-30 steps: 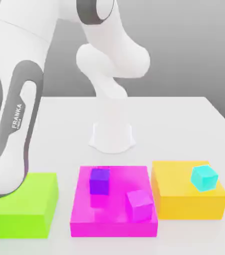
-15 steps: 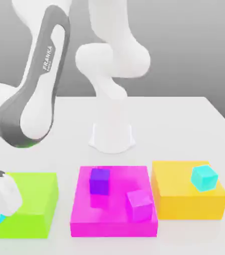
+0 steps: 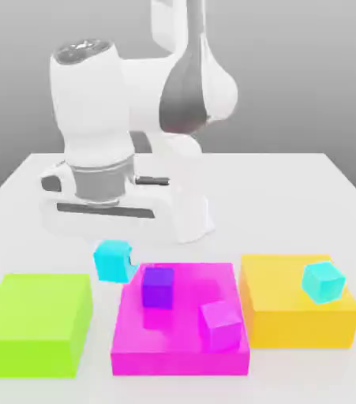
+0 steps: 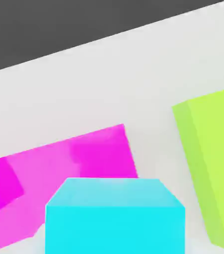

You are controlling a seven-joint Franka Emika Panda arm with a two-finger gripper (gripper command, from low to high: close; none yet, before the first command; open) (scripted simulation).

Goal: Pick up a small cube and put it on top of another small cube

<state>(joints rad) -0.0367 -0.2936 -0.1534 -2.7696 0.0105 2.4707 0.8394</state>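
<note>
Held cube: The bright cyan cube (image 3: 114, 261) was carried beneath the hand, near the magenta slab's far corner on the exterior view's left.
Jaws: Closed narrowly on the bright cyan cube.
Blue-violet cube: The blue-violet cube (image 3: 158, 288) was seen seated on the magenta slab (image 3: 141, 339), nearest the load; whether it was the chosen base could not be told.
Magenta cube: The magenta cube (image 3: 221, 325) was set on the same slab, turned slightly.
Turquoise cube: The turquoise cube (image 3: 324, 282) was perched on the orange block (image 3: 295, 323).
Stacking step: Clearance above every cube was judged needful, with faces to be squared and centres matched before a straight, slow lowering; release was best delayed until full contact was made.
Risk: By an off-centre release, the stack could be toppled.
Green block: The green block (image 3: 35, 319) was placed beside the magenta slab, apart from it.
Counter: All blocks were borne by the pale counter (image 3: 283, 205).
</note>
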